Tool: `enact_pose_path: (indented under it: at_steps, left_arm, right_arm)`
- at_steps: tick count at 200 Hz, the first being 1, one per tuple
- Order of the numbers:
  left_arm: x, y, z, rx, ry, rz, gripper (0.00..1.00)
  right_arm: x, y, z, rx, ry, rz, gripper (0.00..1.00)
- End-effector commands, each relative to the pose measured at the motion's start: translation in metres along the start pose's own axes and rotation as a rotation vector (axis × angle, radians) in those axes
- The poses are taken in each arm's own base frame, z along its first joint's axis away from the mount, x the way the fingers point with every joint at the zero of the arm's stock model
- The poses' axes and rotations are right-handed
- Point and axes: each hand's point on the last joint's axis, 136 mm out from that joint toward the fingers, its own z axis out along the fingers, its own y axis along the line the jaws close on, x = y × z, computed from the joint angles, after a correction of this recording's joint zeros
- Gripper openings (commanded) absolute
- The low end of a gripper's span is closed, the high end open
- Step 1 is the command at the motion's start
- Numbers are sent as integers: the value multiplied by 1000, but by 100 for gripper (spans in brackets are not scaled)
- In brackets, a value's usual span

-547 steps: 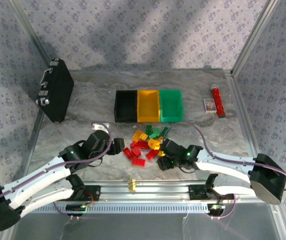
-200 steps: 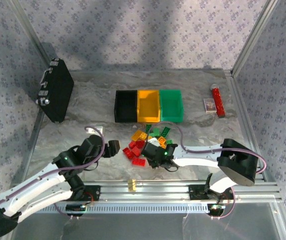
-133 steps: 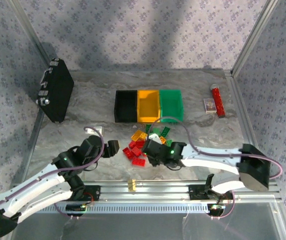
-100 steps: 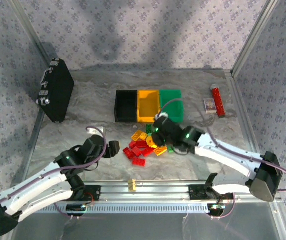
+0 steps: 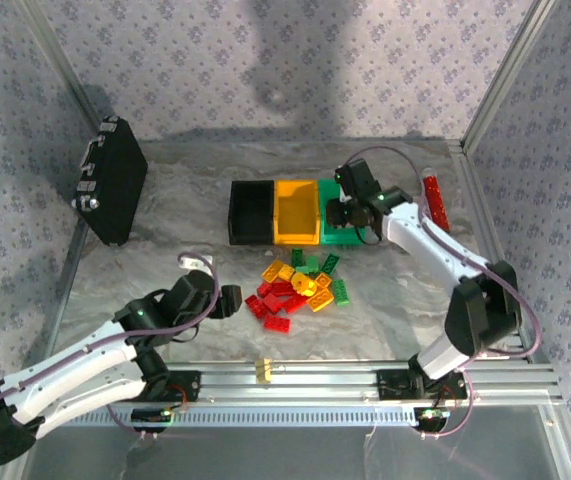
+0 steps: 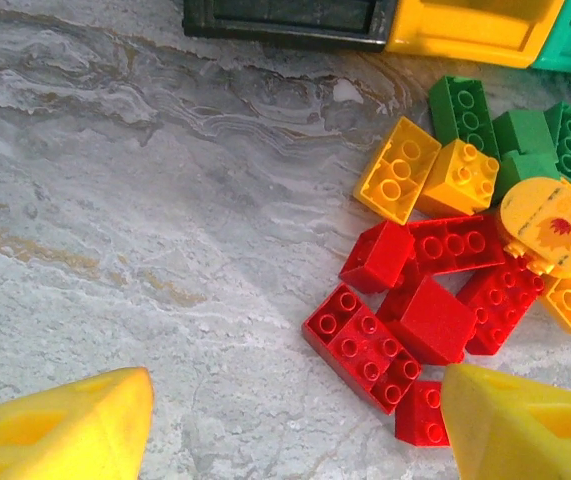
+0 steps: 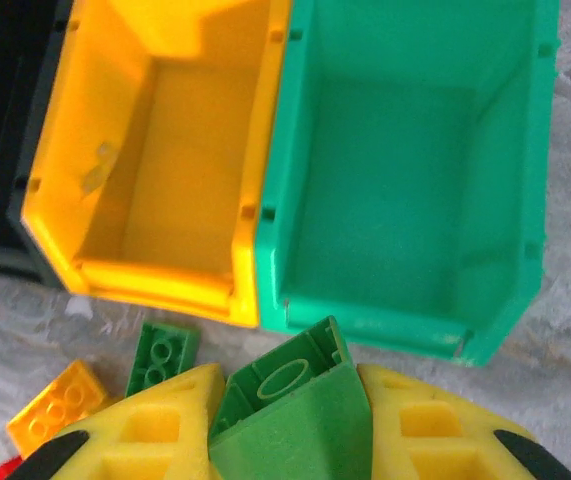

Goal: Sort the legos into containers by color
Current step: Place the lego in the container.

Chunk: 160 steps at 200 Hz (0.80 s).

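Legos [image 5: 295, 288] mostly sit in a loose heap on the marble-look table [image 5: 165, 230], just in front of the three joined bins. The red ones are on the left arm's side, the yellow and green ones nearer the bins.

Right gripper [image 5: 346, 214] is up over the green bin [image 5: 339, 238]. Its wrist cam shows it clamped on a green brick [image 7: 287, 410], hollow underside facing the camera, squeezed between the two yellow pads [image 7: 160, 425]. That brick hangs above the bin's front rim, not inside it. The green bin looks bare inside, and so does the orange-yellow bin [image 7: 160, 150] next to it. The black bin [image 5: 251, 212] is at the left end of the row, and I can't really make out its floor.

Left gripper [image 5: 227, 300] is hovering above the table at the left side of the heap, jaws spread wide with nothing gripped. From its wrist cam the nearest red bricks [image 6: 365, 345] lie ahead of the yellow fingertips [image 6: 65, 425], not touching them.

A black latched case [image 5: 110, 180] leans at the far left, well apart from everything.
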Motion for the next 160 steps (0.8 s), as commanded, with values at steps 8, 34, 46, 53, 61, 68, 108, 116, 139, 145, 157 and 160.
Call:
enact_pose_path:
  at_steps: [8,34,46,53,61,68,108,116,139,145,157,160]
  left_arm:
    - [-10,-15,-8,46,-18,-14,76]
    - [-9,-17,-9,52,-19,-16,76]
    - [-9,-18,-10,54,-22,-14,76]
    - [-8,-19,-10,56,-22,-13,76]
    - [-9,-20,-11,58,-22,-12,76]
    - [-9,-21,-11,60,-22,-11,76]
    - [-9,-24,-13,67,-25,-1,76]
    - [-9,-25,-13,70,-26,-1,76]
    - [-9,-27,-11,73,-22,4,76]
    - [-8,-27,-11,73,-19,7,76]
    - [-9,-28,-11,73,-18,9,76]
    - [-9,-29,-10,75,-20,8,76]
  right_arm:
    - [-15,-7,23,6,39,-8,25]
    - [-24,-12,40,34,62,-3,25]
    - [-28,-12,45,39,65,-4,26]
    - [-29,-12,47,43,71,-2,27]
    - [-30,-13,50,50,77,-3,32]
    - [-31,-14,50,61,80,-2,43]
    - [-32,-7,17,82,4,-23,61]
    - [-29,-6,9,84,-5,-28,62]
    - [-14,-2,-11,76,-16,-45,62]
    - [-6,-1,-15,72,-8,-51,62]
    - [14,3,-19,61,12,-58,62]
    - [20,4,-20,56,18,-59,61]
